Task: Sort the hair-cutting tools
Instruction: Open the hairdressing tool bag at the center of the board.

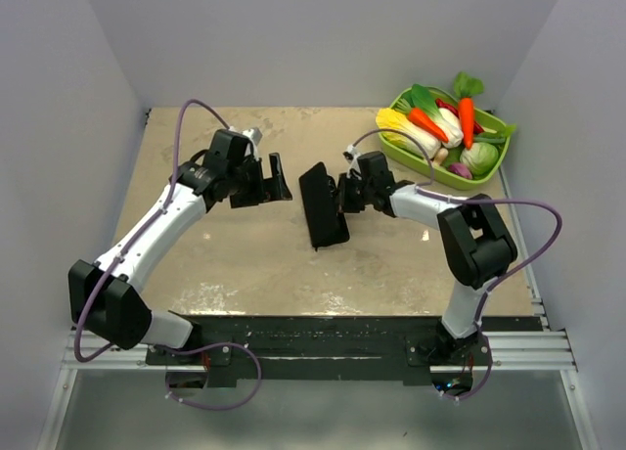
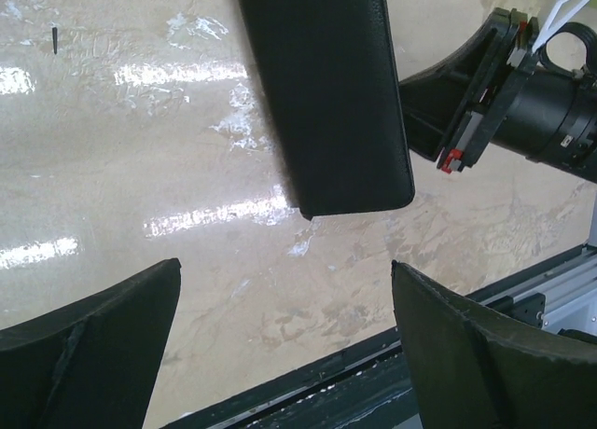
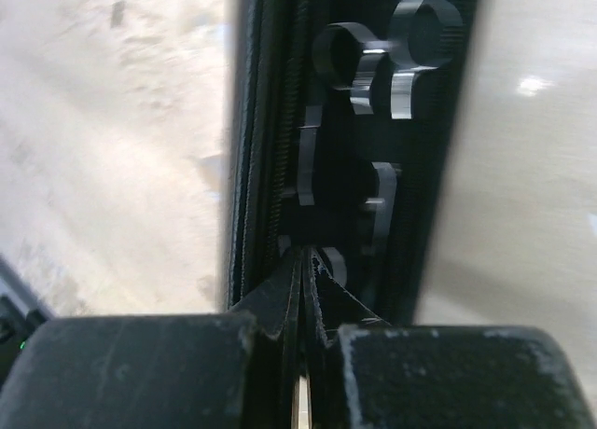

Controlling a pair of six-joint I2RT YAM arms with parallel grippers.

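Black case (image 1: 323, 210) holds the scissors (image 3: 392, 65); vegetable basket (image 1: 421, 162) sits far right.

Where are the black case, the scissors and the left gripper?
black case (image 1: 323, 207): top view, middle of its outer cover.
scissors (image 3: 403, 89): right wrist view, rim of a ring handle.
left gripper (image 2: 284, 265): left wrist view, midway between its open fingertips.
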